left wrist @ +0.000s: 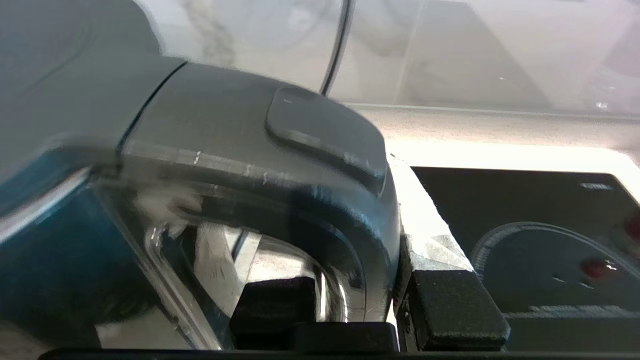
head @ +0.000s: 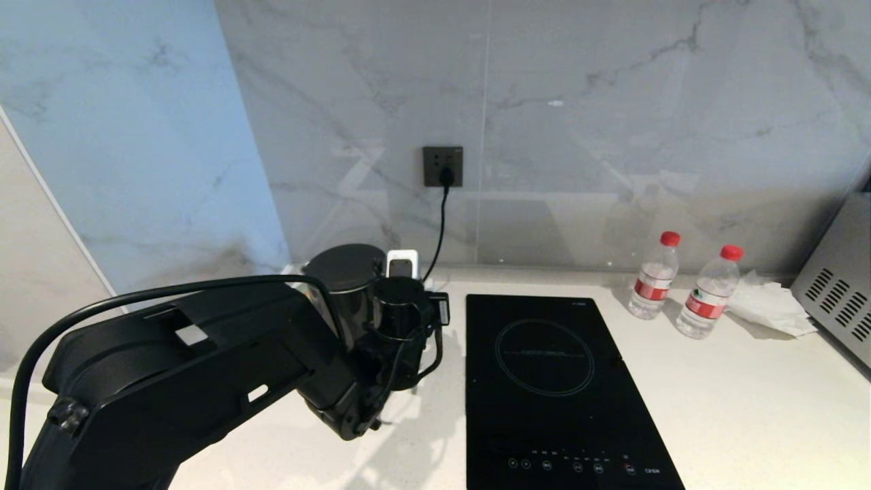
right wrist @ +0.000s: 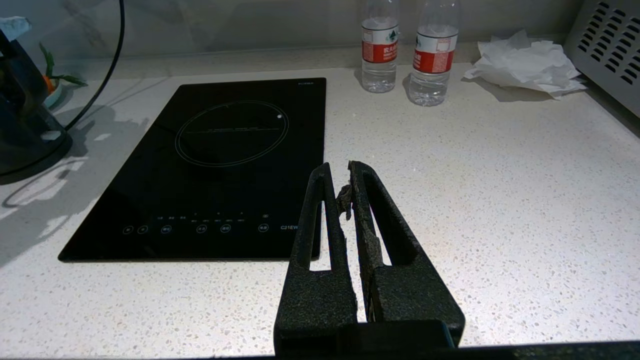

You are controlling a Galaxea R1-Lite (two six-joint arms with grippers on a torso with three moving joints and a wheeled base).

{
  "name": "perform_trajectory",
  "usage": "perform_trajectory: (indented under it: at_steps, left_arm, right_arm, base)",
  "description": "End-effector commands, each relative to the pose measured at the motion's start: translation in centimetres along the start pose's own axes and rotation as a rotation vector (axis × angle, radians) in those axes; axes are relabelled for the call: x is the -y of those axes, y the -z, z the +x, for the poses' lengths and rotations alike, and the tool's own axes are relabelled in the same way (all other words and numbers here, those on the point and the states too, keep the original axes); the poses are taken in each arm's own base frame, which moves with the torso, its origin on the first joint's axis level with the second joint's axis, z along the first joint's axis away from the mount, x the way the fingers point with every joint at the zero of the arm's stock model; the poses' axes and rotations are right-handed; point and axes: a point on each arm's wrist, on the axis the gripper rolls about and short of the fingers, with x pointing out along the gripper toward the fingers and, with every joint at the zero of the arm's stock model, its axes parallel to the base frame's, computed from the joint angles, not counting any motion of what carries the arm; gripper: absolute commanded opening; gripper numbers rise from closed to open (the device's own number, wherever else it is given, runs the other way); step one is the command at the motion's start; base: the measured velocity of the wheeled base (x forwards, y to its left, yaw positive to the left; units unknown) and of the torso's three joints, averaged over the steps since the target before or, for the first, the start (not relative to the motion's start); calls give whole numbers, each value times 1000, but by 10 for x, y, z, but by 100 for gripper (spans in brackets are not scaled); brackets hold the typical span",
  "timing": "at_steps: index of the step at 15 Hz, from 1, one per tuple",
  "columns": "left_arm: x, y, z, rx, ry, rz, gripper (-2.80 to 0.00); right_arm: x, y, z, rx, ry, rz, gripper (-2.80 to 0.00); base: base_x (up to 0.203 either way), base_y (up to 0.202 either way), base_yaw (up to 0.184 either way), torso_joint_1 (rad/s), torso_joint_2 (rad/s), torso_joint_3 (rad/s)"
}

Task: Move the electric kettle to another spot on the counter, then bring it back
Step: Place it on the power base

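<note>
The glossy black electric kettle (head: 346, 289) stands at the back left of the off-white counter (head: 748, 401), left of the hob. My left gripper (head: 410, 328) reaches it from the front left and is shut on its black loop handle (left wrist: 372, 250). One finger (left wrist: 272, 305) sits inside the loop and the other finger (left wrist: 452, 307) presses on the outside. The arm hides the kettle's foot, so I cannot tell whether it rests on the counter. My right gripper (right wrist: 340, 172) hangs shut and empty over bare counter, in front of the hob's near right corner.
An inset black glass hob (head: 558, 381) lies right of the kettle. Two water bottles (head: 654, 275) (head: 711, 292), a crumpled tissue (head: 772, 306) and a vented metal appliance (head: 840, 292) stand at the back right. A black cord (head: 439, 231) hangs from the wall socket (head: 442, 167).
</note>
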Motion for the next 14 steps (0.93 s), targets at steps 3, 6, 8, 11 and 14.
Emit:
perform_trajectory:
  at_steps: [3,6,8,11,14]
  left_arm:
    - [-4,4,3,-3,-14,2,-280]
    - [-4,2,2,-2,-14,1,-280]
    - [-3,2,2,-2,-12,1,-280]
    - [-4,6,2,-15,-14,12,-280]
    - [-4,5,0,-18,-12,15,-280]
  right_arm:
    - [0,0,0,0,0,0,-280]
    - [0,0,0,0,0,0,-280]
    - [0,0,0,0,0,0,-280]
    - [0,0,0,0,0,0,-280]
    - [0,0,0,0,0,0,-280]
  base:
    - [0,0,0,0,0,0]
    - [0,0,0,0,0,0]
    - [0,0,0,0,0,0]
    - [0,0,0,0,0,0]
    - [0,0,0,0,0,0]
